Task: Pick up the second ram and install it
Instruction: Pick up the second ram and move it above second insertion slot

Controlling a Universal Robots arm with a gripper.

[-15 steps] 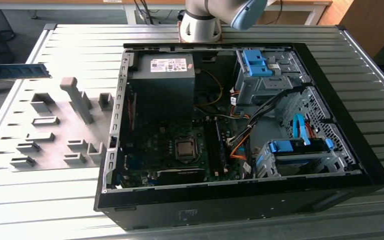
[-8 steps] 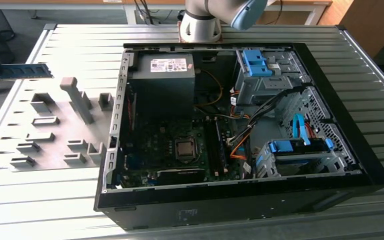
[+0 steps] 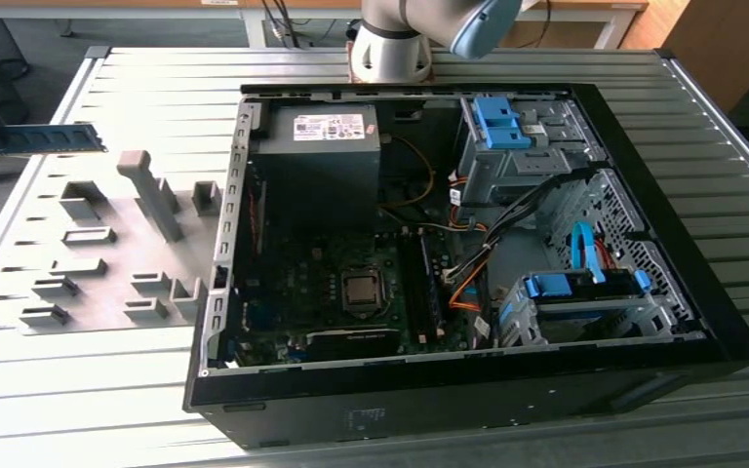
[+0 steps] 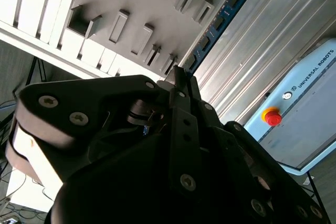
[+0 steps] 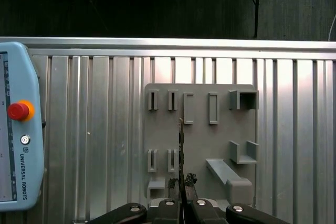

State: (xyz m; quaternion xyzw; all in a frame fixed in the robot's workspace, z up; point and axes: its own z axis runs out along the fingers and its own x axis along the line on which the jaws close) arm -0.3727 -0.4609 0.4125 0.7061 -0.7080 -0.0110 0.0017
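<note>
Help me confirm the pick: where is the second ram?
The second ram is at the exterior view's far left, by the grey holder board and outside the computer case; in the first wrist view the gripper holds it.

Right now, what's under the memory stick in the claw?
The grey holder tray, on the ribbed metal table. The memory stick covers a thin strip of it.
</note>
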